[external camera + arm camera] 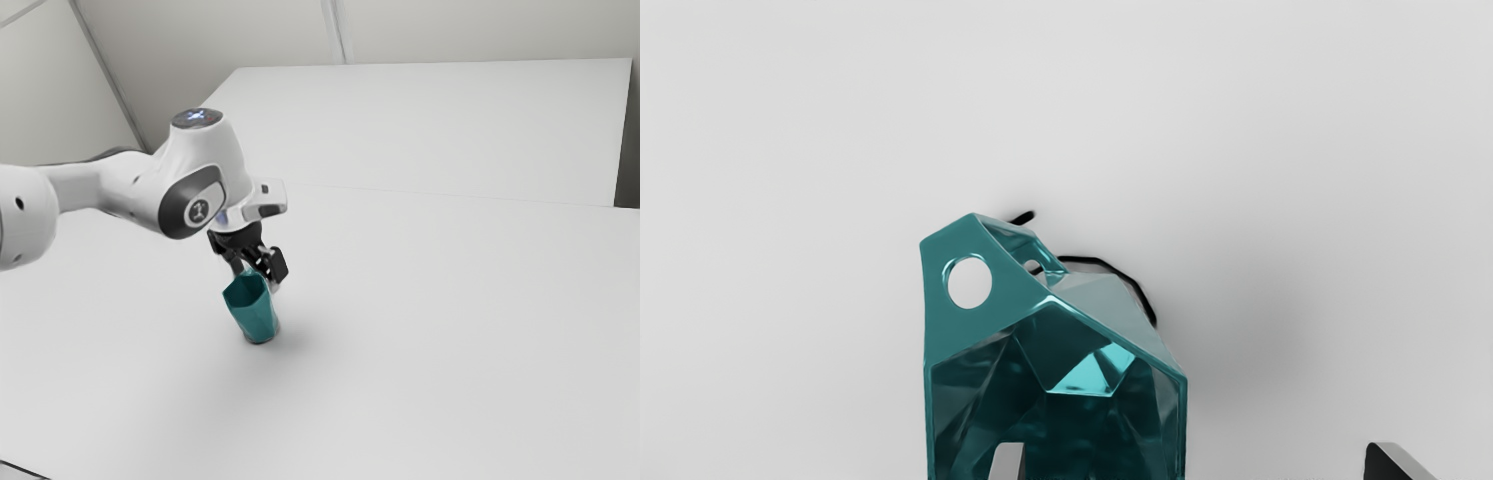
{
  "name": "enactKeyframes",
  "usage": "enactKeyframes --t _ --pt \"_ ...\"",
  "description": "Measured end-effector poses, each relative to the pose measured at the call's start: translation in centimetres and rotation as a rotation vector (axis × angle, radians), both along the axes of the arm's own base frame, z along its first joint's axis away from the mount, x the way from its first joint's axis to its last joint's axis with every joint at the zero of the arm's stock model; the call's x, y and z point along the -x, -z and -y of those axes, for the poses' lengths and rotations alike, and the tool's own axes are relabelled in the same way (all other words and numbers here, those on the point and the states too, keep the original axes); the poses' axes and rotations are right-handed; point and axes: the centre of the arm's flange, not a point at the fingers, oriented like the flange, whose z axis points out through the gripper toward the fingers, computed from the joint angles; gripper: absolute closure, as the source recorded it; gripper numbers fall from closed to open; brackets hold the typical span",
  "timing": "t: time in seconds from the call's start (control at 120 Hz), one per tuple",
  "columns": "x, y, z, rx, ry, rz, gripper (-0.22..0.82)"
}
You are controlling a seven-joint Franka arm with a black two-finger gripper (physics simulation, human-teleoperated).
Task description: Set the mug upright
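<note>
White table (430, 330) spreads widest. Over it reaches the white arm (150, 190), its round badge (198, 211) too small to read. Below the open gripper (257, 274), the blue-green mug (257, 318) sits on the table, mouth showing.

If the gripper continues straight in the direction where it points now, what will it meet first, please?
The gripper would probably meet the teal mug first: one finger lines up with its open mouth, the other is outside. Depth is unclear.
</note>
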Motion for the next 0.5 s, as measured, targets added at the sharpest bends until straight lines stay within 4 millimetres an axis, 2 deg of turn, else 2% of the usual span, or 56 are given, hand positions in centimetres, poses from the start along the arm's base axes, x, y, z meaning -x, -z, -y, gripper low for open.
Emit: enactKeyframes --t 0.167,0.325,0.375,0.5 --pt "-0.7 -3.3 -0.6 0.053 -0.062 0.002 0.03" --pt "-2.8 -12.2 -0.2 0.107 -0.104 0.062 0.01" --pt "-3.3 -15.7 -0.1 0.119 -0.109 0.092 0.01" --pt "-3.5 -22.8 -0.6 0.136 -0.13 0.133 0.01"
